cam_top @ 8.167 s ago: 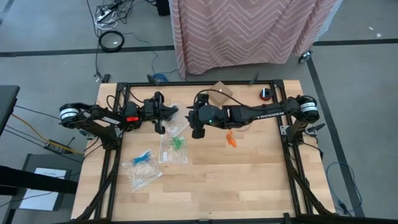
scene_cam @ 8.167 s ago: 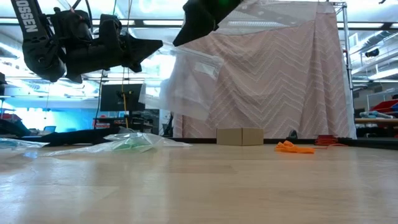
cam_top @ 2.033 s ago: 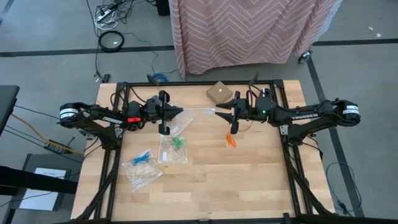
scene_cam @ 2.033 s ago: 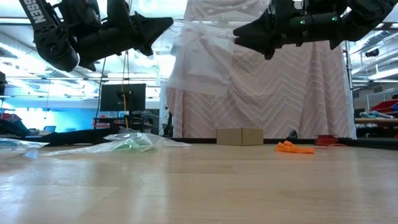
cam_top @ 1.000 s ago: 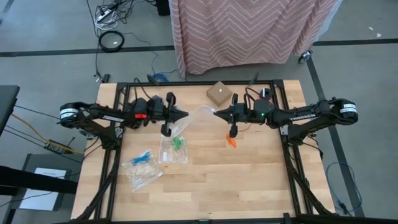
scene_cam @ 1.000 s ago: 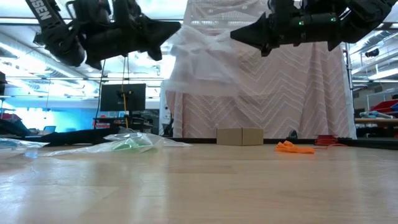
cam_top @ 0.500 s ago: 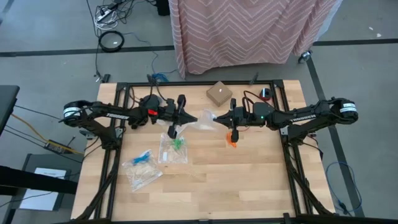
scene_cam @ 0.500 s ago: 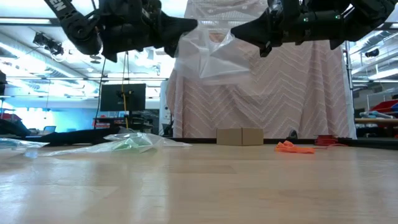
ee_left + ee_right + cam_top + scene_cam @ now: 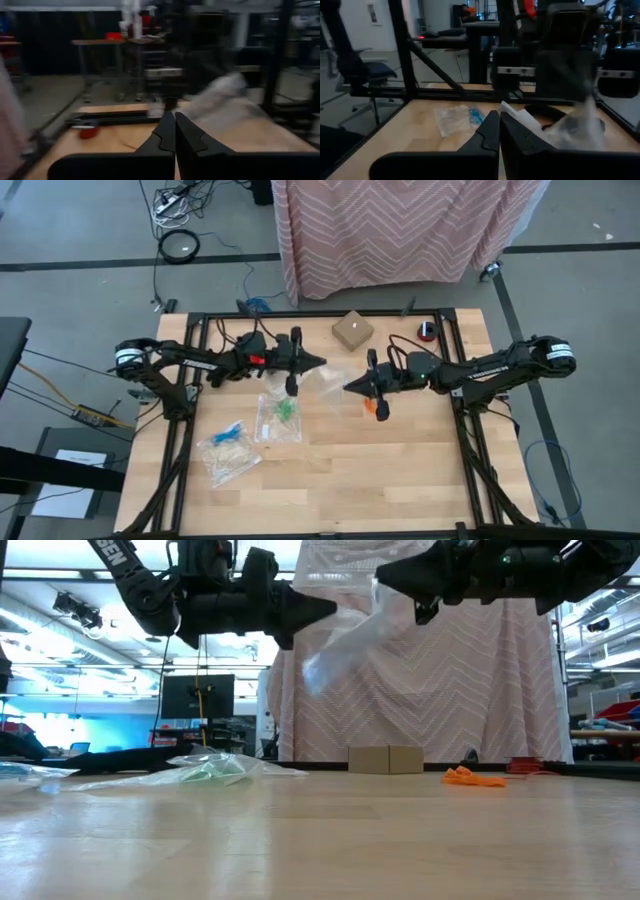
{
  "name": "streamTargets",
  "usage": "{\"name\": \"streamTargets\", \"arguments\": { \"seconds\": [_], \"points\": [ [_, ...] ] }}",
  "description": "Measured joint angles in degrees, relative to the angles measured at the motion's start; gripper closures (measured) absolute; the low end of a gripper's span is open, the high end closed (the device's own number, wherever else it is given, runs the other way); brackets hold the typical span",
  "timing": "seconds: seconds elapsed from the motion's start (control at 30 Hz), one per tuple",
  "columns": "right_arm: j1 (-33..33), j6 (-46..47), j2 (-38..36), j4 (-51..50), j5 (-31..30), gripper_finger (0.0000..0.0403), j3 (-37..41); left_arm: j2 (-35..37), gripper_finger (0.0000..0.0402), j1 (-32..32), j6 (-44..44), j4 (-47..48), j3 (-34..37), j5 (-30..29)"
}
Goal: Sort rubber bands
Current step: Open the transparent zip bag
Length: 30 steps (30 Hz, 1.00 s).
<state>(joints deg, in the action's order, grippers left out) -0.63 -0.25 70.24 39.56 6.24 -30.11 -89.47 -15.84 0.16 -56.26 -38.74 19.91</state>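
Overhead, the left gripper (image 9: 320, 362) and the right gripper (image 9: 347, 387) nearly meet above the middle of the wooden table (image 9: 400, 470), both clenched, with a clear bag (image 9: 330, 376) between them. Orange rubber bands (image 9: 381, 409) lie just under the right arm; green ones (image 9: 285, 410) and blue ones (image 9: 229, 434) sit inside flat bags toward the left. A small cardboard box (image 9: 352, 330) stands near the far edge.

Level with the table, the bag (image 9: 350, 650) hangs in the air from the right gripper (image 9: 382, 578); the left gripper (image 9: 330, 608) points at it, contact unclear. The orange bands (image 9: 473, 777) rest on the wood.

Both wrist views show each arm's fingers pressed together.
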Motion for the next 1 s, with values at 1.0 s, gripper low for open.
{"name": "streamTargets", "arguments": {
  "seconds": [1.0],
  "points": [
    [11.02, 5.84, -0.07, -9.25, -17.91, 0.0332, 0.00, -0.46, 0.0401, 0.07, -3.30, 2.58, 0.48, 13.61]
  ]
}}
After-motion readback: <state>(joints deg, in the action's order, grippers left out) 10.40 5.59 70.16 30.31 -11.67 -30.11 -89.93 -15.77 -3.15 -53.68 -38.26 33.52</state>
